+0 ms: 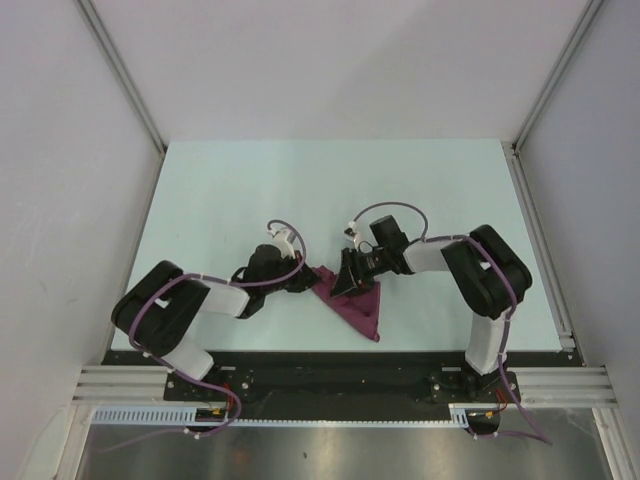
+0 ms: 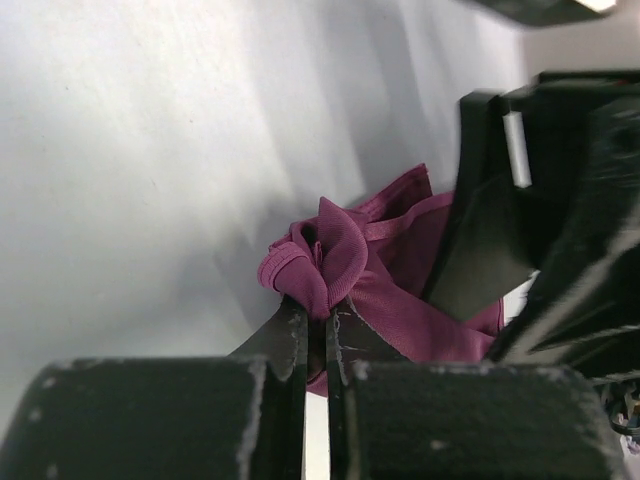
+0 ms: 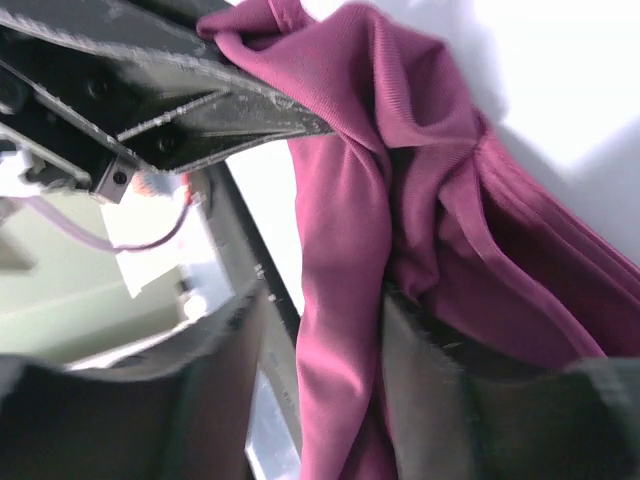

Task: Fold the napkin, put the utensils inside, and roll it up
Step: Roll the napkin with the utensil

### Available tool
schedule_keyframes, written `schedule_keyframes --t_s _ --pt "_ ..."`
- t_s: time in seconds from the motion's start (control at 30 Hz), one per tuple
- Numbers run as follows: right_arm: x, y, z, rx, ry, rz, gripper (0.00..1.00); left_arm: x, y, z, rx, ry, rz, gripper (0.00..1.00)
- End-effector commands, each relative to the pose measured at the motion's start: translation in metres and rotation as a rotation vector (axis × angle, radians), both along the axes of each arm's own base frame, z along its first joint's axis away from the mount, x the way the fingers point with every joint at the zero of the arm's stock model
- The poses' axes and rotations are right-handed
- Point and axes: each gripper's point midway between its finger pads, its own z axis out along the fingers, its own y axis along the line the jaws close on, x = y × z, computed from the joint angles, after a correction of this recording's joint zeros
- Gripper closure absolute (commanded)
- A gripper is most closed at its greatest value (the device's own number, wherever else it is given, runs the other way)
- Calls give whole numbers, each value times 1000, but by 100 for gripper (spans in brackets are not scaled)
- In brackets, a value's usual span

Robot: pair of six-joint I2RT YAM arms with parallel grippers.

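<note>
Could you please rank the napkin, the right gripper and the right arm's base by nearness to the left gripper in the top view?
1. napkin, pinched in the left gripper.
2. right gripper, just to its right.
3. right arm's base, far off at the near right.

The table [image 1: 300,190] is a plain, matte, pale mint-green surface, with an aluminium rail [image 1: 540,250] along its right edge and a black plate [image 1: 330,368] along its near edge. Only the napkin [image 1: 365,312] lies on it. This magenta-purple cloth is bunched into a rough triangle close to the near edge, slightly right of centre, and narrows toward the near side. Its far-left corner is gathered into a crumpled knot.
</note>
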Motion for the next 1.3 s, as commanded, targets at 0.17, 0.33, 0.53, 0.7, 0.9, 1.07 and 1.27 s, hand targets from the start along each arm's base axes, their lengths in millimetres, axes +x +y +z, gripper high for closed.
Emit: schedule_keyframes --t_s 0.17,0.33,0.53,0.7,0.9,1.07,1.27 --pt "34 -32 31 -333 -384 -155 36 0 -4 1 68 15 -16 100" --pt "17 -10 61 -462 -808 -139 34 0 -5 0 83 29 -16 100" --pt "1 0 52 -644 -1104 -99 33 1 -5 -1 101 55 -10 100" --pt "-13 8 30 -688 -1166 -14 34 2 -5 0 102 61 -6 100" --pt "-17 12 7 -721 -1172 49 39 4 -7 4 98 61 -8 100" --pt "-10 4 -9 -738 -1108 54 42 3 -8 4 98 60 -13 100" --pt "-17 -5 -35 -688 -914 85 56 2 -13 13 66 45 -34 100"
